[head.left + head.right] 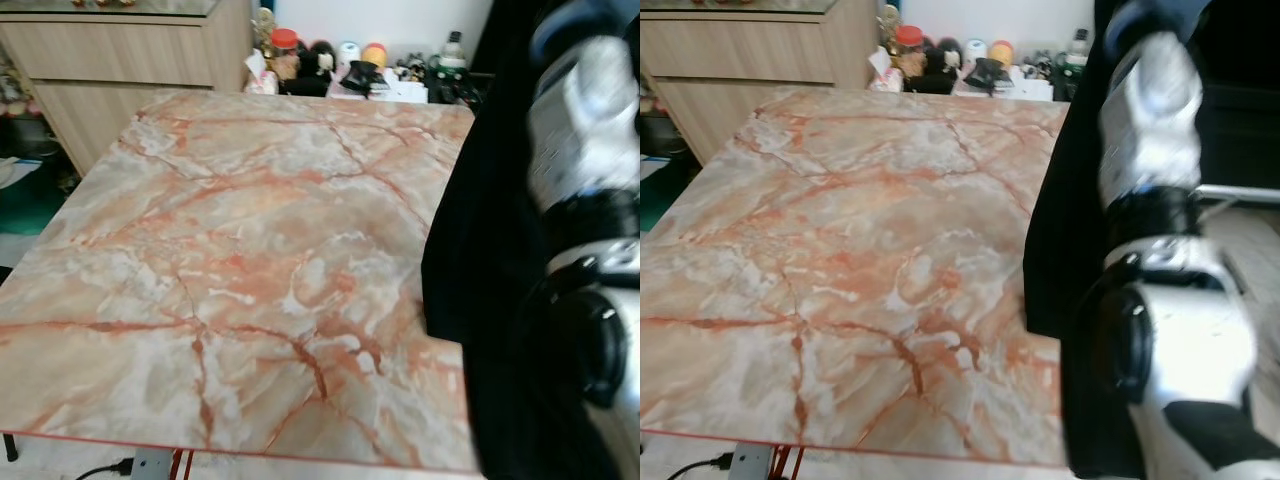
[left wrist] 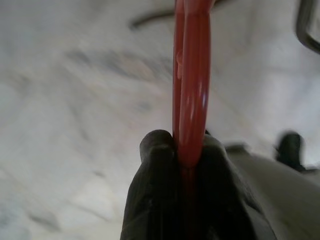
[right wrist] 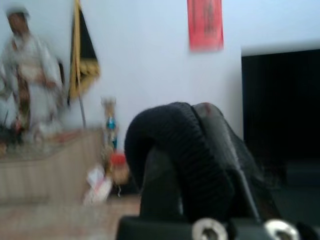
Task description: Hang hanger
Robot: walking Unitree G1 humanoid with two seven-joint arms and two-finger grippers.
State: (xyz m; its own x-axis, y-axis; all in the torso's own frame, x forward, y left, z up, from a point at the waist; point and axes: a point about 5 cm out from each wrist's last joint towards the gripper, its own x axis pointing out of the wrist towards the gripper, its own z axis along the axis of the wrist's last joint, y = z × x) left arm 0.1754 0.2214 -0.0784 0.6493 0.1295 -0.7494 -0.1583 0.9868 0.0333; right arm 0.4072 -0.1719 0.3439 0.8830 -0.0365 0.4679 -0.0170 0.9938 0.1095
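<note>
While pinched, red hanger (image 2: 190, 85) juts beyond left end effector (image 2: 189, 150).

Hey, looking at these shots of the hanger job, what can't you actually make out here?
- Red hanger: the left wrist view shows one bar pinched in the left gripper; the rest runs off the frame.
- Right gripper: black garment drapes its fingers in the right wrist view, so open or shut is unclear.
- Clutter at the marble table's far edge: too small to identify.
</note>
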